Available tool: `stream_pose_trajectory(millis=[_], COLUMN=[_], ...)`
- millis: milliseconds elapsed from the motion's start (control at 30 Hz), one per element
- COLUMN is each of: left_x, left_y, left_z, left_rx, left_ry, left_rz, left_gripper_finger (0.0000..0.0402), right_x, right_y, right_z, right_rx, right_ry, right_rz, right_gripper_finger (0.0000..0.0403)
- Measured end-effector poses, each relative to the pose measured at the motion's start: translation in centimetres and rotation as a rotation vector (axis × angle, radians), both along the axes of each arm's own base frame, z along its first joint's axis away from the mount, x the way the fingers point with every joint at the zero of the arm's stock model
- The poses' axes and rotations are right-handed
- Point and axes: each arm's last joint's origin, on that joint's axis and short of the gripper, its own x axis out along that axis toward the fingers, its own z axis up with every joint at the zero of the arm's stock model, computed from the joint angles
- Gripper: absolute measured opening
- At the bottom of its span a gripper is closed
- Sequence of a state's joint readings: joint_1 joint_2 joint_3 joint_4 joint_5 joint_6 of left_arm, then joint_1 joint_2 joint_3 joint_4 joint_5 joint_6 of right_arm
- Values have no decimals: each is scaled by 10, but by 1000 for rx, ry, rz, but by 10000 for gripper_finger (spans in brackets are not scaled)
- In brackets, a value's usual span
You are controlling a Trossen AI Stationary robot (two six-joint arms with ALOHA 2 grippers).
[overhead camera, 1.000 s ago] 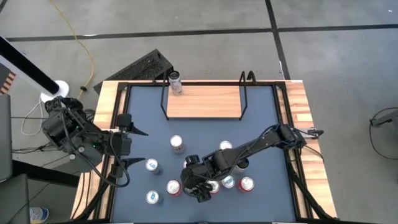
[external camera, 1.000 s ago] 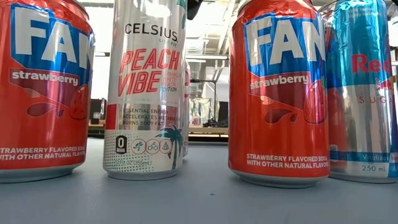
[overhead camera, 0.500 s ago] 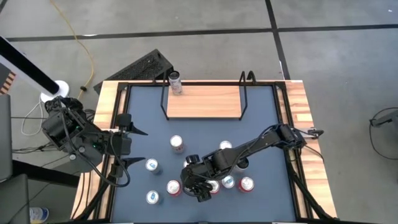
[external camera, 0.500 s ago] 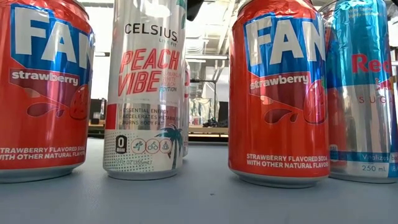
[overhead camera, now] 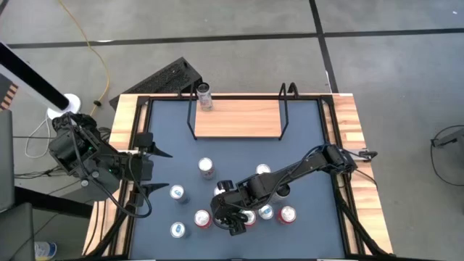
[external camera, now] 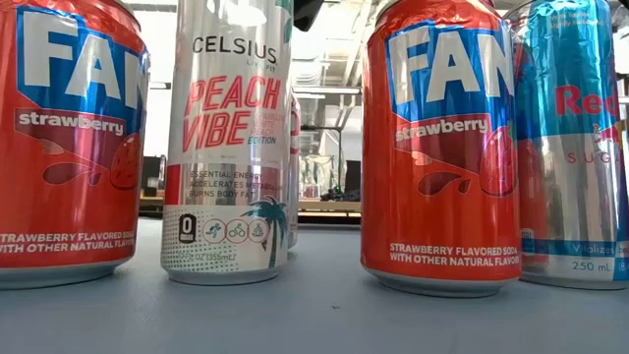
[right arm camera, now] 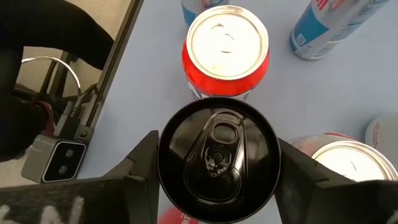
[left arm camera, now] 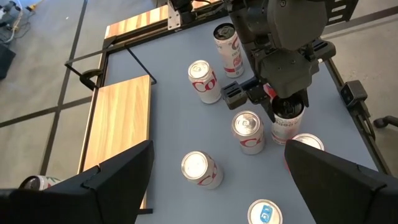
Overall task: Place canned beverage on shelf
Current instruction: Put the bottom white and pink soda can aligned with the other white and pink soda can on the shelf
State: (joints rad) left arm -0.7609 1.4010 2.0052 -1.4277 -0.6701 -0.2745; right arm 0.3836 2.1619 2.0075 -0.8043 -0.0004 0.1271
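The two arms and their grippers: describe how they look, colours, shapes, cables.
Both arms are dark, nearly black, built of chunky jointed segments. The left gripper ends in two flat, tapering, pointed black fingers. Loose black cables loop along the left arm. The right gripper hangs from a blocky black housing; its fingers are wedge-shaped, matte black. No markings are legible on either arm.

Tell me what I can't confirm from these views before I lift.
- Right end effector: the black-topped can hides where its fingers touch.
- High view: that can is covered by the right arm.
- Low view: the Celsius can and Fanta can block the shelf.
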Motion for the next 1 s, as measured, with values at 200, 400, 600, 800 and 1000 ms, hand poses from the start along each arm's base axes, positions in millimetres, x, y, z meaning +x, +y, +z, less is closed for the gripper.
stream_pose_trajectory(millis=[200,400,600,800,1000], left_x=[0,0,-1,-1,-1], left_y=[0,0,1,1,1], left_z=[0,0,-1,-2,-2], left_rx=[0,4,16,18,18], left_ry=[1,5,17,19,19], left_rz=[0,0,1,0,0], left_gripper_finger=[352,352,352,352,352], right_x=[-1,0,-6,-21,-34], right_y=[-1,-4,-17,-46,-85], right_z=[6,33,69,106,134], right_rx=[9,13,1,-12,-54], right_ry=[9,-37,-47,-79,-137], right_rz=[-20,-9,-12,-38,-118], right_gripper_finger=[208,210,210,211,211])
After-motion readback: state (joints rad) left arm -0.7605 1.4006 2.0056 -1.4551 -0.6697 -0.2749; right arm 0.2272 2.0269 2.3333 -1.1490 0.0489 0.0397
